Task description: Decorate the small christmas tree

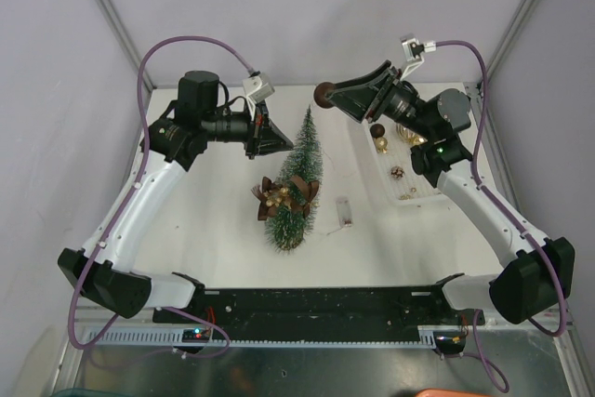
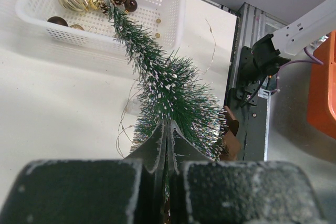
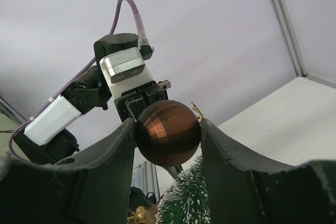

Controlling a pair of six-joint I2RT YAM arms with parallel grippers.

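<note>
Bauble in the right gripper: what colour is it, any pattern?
Coppery brown bauble, gridded with small facets; clearest in the right wrist view.

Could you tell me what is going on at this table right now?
Two robot arms are decorating the small christmas tree, which stands upright mid-table. The right gripper holds a brown bauble up near the treetop, not yet on the tree. The left gripper is shut, its fingers against the tree's bristles; I cannot tell whether it grips anything. A brown and gold ornament cluster sits low on the tree, and more baubles lie in the white basket on the right side.
</note>
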